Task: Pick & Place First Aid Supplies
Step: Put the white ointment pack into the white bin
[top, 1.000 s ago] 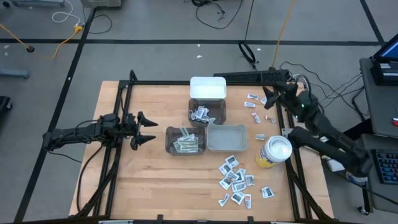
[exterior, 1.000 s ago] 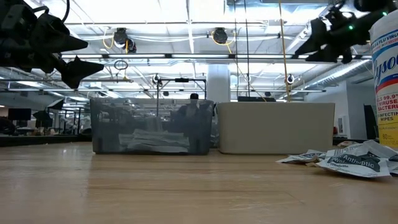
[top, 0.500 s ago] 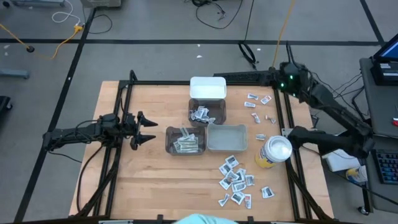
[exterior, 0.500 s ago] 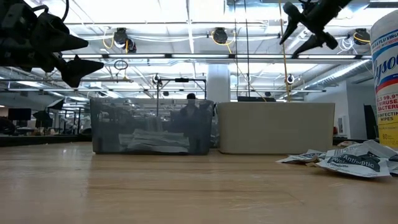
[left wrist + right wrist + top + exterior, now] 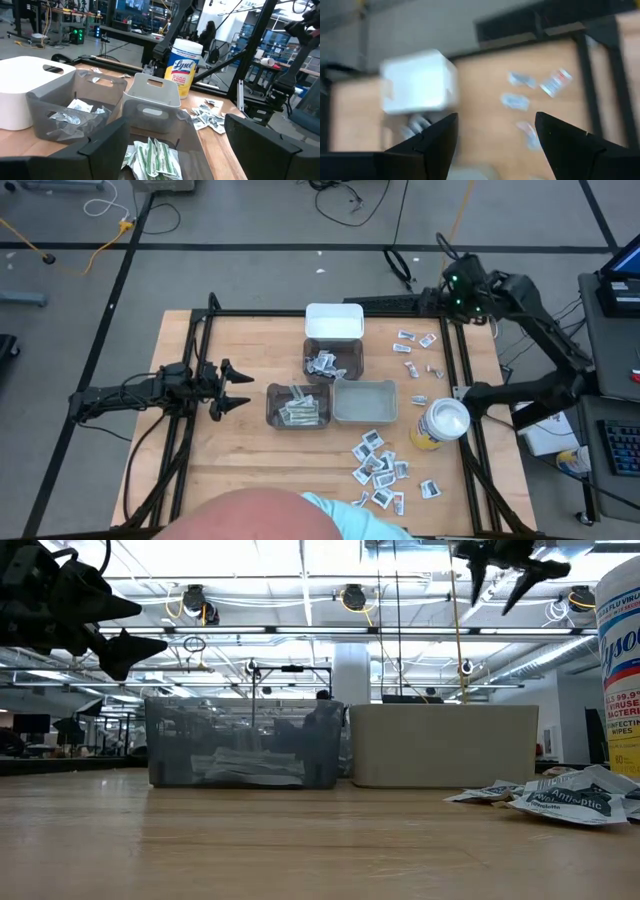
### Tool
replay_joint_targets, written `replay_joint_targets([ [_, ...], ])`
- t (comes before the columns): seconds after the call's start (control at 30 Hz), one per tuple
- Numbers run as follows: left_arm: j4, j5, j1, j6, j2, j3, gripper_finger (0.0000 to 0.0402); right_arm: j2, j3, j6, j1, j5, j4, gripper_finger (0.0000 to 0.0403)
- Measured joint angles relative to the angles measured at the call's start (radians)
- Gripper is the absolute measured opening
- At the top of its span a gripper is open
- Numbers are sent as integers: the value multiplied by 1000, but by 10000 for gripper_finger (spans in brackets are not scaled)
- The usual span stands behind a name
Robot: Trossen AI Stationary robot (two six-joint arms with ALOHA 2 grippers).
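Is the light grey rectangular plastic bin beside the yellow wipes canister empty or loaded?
Empty. From above, the light grey rectangular plastic bin shows only its bare floor, while the neighbouring dark bin holds green-striped packets.

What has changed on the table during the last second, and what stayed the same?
The right gripper rose from above the small packets at the table's far right and swung out past the far edge, open and empty. A person has come in at the near edge. The left gripper, also open, the bins and all packets stayed put.

Robotics laboratory: black metal-framed wooden table (image 5: pixel 250 470), exposed ceiling ducts (image 5: pixel 350 595), floor cables (image 5: pixel 340 200), distant workstation monitors (image 5: pixel 132 5).
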Motion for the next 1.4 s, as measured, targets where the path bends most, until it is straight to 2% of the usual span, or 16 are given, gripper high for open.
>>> replay_joint_targets([
  [0.13, 0, 0, 0, 0, 0, 0, 320, 64, 58, -34, -37, -45, -209, 263],
  [0.27, 0, 0, 0, 0, 0, 0, 313, 86, 33, -135, -84, -198, -185, 263],
  [0.33, 0, 0, 0, 0, 0, 0, 312, 105, 28, -222, -104, -231, -206, 263],
  [0.5, 0, 0, 0, 0, 0, 0, 321, 110, -55, -415, -130, -213, -200, 263],
  [0.67, 0, 0, 0, 0, 0, 0, 331, 108, -225, -439, -130, -157, -201, 263],
  [0.77, 0, -1, 0, 0, 0, 0, 332, 106, -355, -480, -130, -158, -143, 263],
  [0.97, 0, -1, 0, 0, 0, 0, 323, 110, -574, -549, -128, -158, 77, 263],
  [1.4, 0, -1, 0, 0, 0, 0, 310, 167, -826, -549, -128, -155, 384, 263],
])
